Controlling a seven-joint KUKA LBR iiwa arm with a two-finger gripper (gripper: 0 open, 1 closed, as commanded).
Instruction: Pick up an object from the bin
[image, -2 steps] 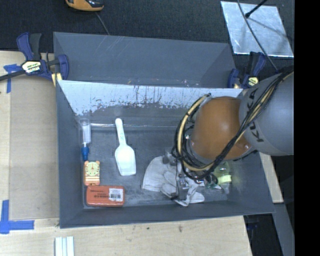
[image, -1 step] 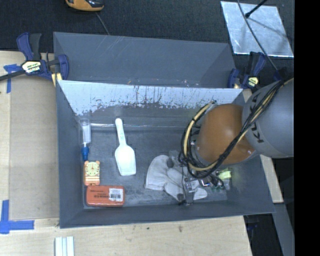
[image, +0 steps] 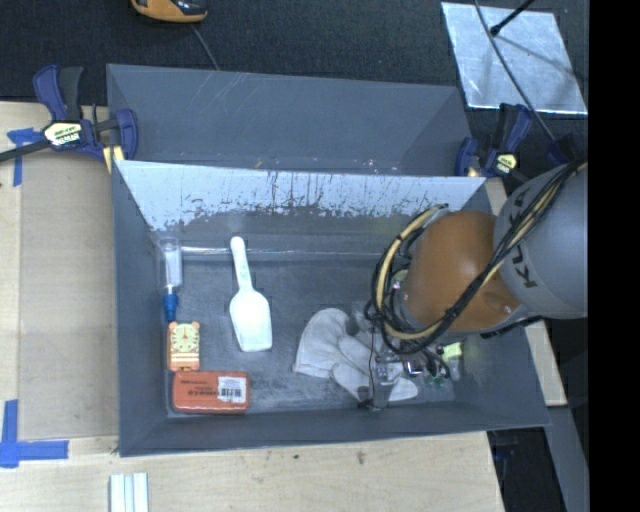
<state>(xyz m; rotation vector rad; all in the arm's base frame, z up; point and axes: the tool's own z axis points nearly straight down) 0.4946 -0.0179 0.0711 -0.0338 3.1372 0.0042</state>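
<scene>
- The gripper (image: 377, 392) hangs low at the front right of the bin (image: 300, 120), under the arm's orange cover (image: 450, 275). It is dark and narrow against the grey floor, and whether it is released or clenched cannot be told.
- Looped black and yellow cables (image: 392, 272) run down the left side of the cover and hide part of the wrist.
- The nearest thing is a crumpled whitish cloth (image: 325, 345), perhaps a glove, on the floor at the front right of centre. Its right end runs under the gripper and wrist, so its full outline is hidden. Whether the gripper touches it or only stands above it cannot be made out.
- A small green and white thing (image: 451, 351) peeks out just right of the wrist. It is mostly covered, and its kind cannot be told.
- The arm's grey body is cut off at the right.
- One white plastic scoop (image: 250, 318) lies left of centre, handle pointing to the back wall, well apart from the cloth.
- One clear tube with a blue tip (image: 171, 275), like a syringe, lies along the left wall.
- One small orange and yellow block-like toy (image: 184, 346) sits just in front of the tube.
- One flat orange packet with a white label (image: 208, 391) lies in the front left corner, just in front of the toy.
- In all, six loose things can be counted, one of each kind.
</scene>
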